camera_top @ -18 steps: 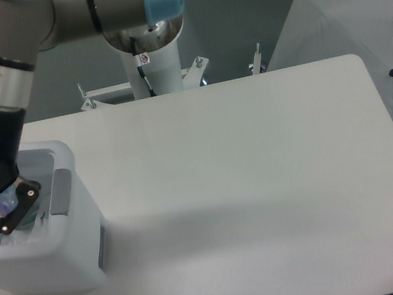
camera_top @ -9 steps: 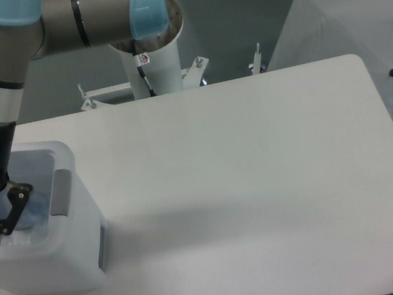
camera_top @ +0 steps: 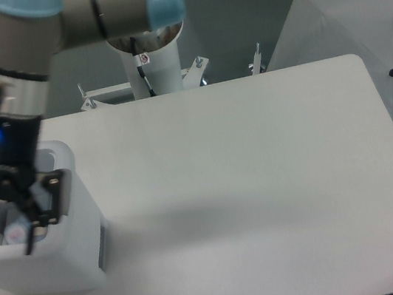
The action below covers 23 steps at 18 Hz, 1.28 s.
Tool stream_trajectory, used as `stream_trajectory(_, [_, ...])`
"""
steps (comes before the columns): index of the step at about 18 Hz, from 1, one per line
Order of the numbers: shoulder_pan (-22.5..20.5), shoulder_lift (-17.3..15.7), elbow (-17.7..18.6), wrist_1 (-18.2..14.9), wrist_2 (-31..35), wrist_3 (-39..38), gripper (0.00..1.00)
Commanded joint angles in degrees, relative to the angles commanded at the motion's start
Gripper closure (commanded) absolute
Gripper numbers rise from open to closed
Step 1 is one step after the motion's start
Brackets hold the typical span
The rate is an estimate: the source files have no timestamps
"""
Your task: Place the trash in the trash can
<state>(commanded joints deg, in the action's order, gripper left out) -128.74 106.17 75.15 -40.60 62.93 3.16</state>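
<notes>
Your gripper point(camera_top: 16, 225) hangs over the white bin point(camera_top: 71, 250) at the table's point(camera_top: 262, 182) left edge, fingers spread apart and empty; a bottle point(camera_top: 15, 232) shows inside.

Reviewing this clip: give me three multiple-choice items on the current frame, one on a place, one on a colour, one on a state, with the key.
1. Where is the trash can?
A. left edge of the table
B. table centre
C. right edge

2. What colour is the lit indicator on the end effector?
A. red
B. blue
C. green

3. What lies on the open table surface?
A. a bottle
B. a wrapper
C. no loose trash

Key: 1 A, the bin sits at the frame's left edge. 2 B, a blue light glows on its body. 3 C, the white top shows only the bin.
</notes>
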Motion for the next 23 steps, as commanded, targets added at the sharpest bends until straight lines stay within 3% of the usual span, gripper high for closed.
stream_trajectory(3, [-5.36, 0.00, 0.96, -0.26, -0.09, 3.42, 0.00])
stream_trajectory(6, [-10.99, 0.26, 3.51, -0.35, 0.00, 11.67, 0.00])
stream_trajectory(13, [-22.68, 0.97, 12.73, -0.26, 0.26, 32.41, 0.00])
stream_trajectory(17, [-26.46, 1.67, 14.94, -0.53, 4.29, 42.96, 0.00])
stream_trajectory(22, [-26.74, 5.62, 15.03, -0.79, 10.97, 55.88, 0.00])
stream_trajectory(23, [-26.65, 5.62, 15.46, -2.18, 13.16, 58.60, 0.00])
